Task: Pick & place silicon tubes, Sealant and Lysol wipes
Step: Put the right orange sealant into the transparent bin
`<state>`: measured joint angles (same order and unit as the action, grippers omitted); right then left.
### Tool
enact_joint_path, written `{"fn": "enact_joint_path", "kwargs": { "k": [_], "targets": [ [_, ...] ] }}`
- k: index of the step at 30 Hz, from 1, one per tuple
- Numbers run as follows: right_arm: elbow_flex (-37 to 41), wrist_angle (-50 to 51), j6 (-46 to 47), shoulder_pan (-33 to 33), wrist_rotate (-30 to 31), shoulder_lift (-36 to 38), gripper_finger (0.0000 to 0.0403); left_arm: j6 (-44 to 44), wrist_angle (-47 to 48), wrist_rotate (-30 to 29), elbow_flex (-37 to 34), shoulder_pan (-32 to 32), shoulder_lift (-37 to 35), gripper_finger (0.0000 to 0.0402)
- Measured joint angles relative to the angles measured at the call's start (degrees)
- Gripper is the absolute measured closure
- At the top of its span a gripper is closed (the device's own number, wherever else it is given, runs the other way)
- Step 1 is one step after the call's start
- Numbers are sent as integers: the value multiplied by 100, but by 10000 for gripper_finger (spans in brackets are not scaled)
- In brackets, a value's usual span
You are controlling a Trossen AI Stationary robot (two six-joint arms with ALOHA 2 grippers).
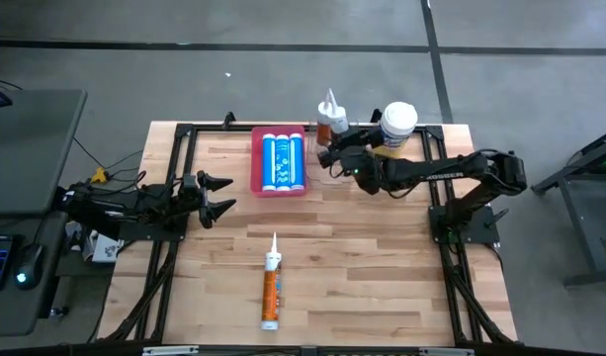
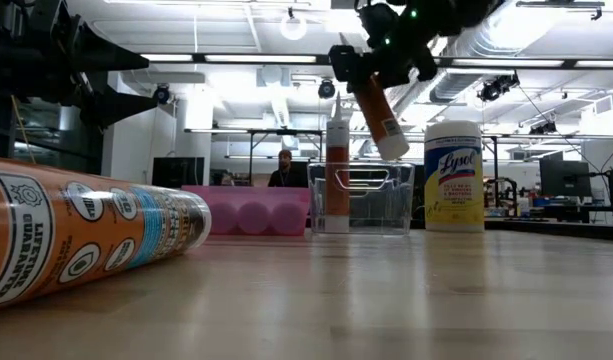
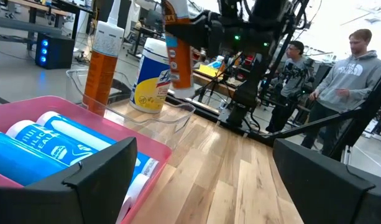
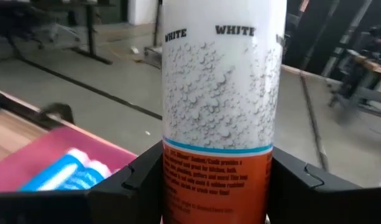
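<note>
My right gripper (image 1: 332,155) is shut on an orange-and-white caulk cartridge (image 2: 382,118), high over a clear plastic container (image 2: 361,197) at the table's far side. A second cartridge (image 2: 337,172) stands upright in that container. The Lysol wipes canister (image 2: 454,177) stands on its base to the container's right. A pink tray (image 1: 280,161) holds three blue tubes (image 1: 282,160). A third cartridge (image 1: 272,289) lies on its side on the near part of the table. My left gripper (image 1: 219,196) is open and empty at the table's left. My right gripper pinches the cartridge's orange body (image 4: 218,180) between its two fingers (image 4: 131,183), which lie across the tube. The fingers come from the table's right side. The cartridge hangs tilted, with its white lower end (image 2: 394,148) just above the container's rim, clear of everything.
The table's dark frame rails (image 1: 179,138) run along its left, right and far edges. People stand in the room beyond the table (image 3: 352,68). Bare wood lies between the pink tray and the lying cartridge (image 1: 362,247).
</note>
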<state>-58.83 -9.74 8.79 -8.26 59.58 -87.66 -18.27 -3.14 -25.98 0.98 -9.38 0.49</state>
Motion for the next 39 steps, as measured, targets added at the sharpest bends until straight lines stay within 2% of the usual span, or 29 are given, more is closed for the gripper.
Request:
{"fn": "enact_joint_path", "kwargs": {
  "k": [5, 13, 24, 31, 39],
  "targets": [
    [664, -1152, -465, -204, -353, 3, 205, 1, 0, 0, 1, 0, 0, 32],
    [1398, -2971, -1046, -466, -1254, 25, 205, 1, 0, 0, 1, 0, 2, 32],
    [2256, -4583, -1223, -956, -2093, 31, 205, -1, 1, 1, -1, 0, 1, 32],
    [2549, -5190, -1236, -1261, -2730, 12, 205, -1, 0, 0, -1, 1, 1, 32],
    [2717, -6442, -1232, -1476, -3169, -588, 205, 1, 0, 0, -1, 1, 2, 32]
  ]
}}
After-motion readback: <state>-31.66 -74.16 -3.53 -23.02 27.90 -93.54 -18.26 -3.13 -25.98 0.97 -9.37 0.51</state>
